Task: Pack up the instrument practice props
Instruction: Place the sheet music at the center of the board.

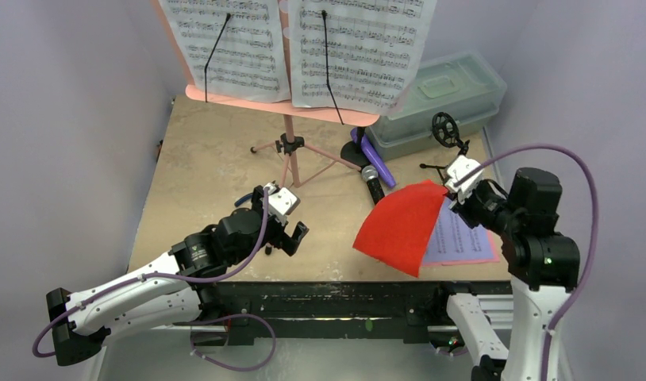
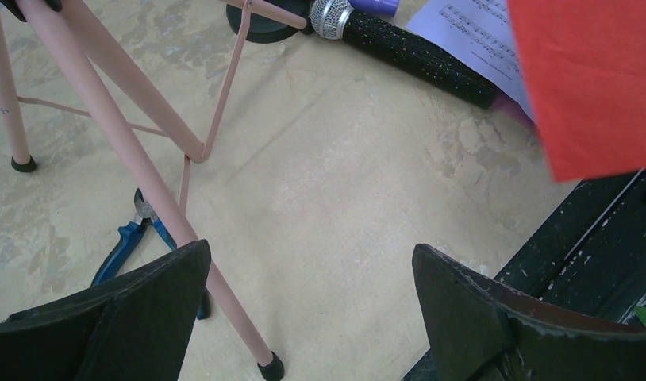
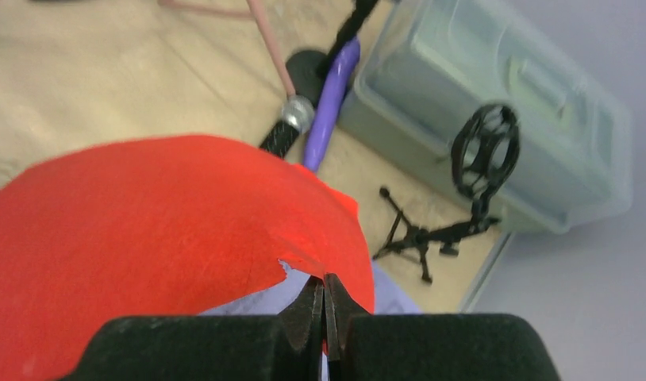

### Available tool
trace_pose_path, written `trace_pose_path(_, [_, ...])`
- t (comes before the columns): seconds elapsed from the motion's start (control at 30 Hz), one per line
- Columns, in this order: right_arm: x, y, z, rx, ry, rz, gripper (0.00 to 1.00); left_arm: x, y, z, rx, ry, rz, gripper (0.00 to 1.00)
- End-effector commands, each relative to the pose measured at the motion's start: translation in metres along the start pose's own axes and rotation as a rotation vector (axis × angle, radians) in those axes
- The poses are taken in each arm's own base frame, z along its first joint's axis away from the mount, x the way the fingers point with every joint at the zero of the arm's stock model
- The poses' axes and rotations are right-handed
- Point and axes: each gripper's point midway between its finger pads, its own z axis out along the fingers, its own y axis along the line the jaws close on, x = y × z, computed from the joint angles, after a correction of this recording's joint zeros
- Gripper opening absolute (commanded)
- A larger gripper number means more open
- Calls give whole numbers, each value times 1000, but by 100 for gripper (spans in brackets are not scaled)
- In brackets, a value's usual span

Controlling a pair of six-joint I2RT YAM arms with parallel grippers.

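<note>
My right gripper (image 1: pixel 447 190) is shut on the edge of a red sheet (image 1: pixel 401 225), held up above the table; the sheet fills the right wrist view (image 3: pixel 145 238). Under it lies a lavender sheet (image 1: pixel 463 238). The pink tripod music rack (image 1: pixel 290 147) stands at the back with white sheets (image 1: pixel 304 48) on its panel. The black silver-headed mic (image 1: pixel 373 183) and the purple tube (image 1: pixel 377 159) lie by its right leg. A black mic support (image 1: pixel 447 135) stands by the box. My left gripper (image 1: pixel 284 226) is open and empty, near a rack leg (image 2: pixel 145 198).
A translucent greenish lidded box (image 1: pixel 439 99) sits at the back right. Blue-handled pliers (image 2: pixel 129 246) lie under the rack leg, left of my left gripper. A black rail (image 1: pixel 336 298) runs along the table's near edge. Walls close in on both sides.
</note>
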Motion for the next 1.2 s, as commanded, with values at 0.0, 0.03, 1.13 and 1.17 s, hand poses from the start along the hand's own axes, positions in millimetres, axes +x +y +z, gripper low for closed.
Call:
trace_pose_path(0.0, [67,-22,24,72,258,9,0,-6,-1,0,10,-19,-12,98])
trace_pose_path(0.03, [82,-22,29,69,310,17,0,-6,-2,0,10,-18,-13,99])
trace_pose_path(1.13, [114,9,-3,-22,495,24,0,-6,-5,1,29,-14,-14,98])
trace_pose_path(1.17, [117,10,-4,-20,502,23,0,-6,-5,1,30,-14,-13,99])
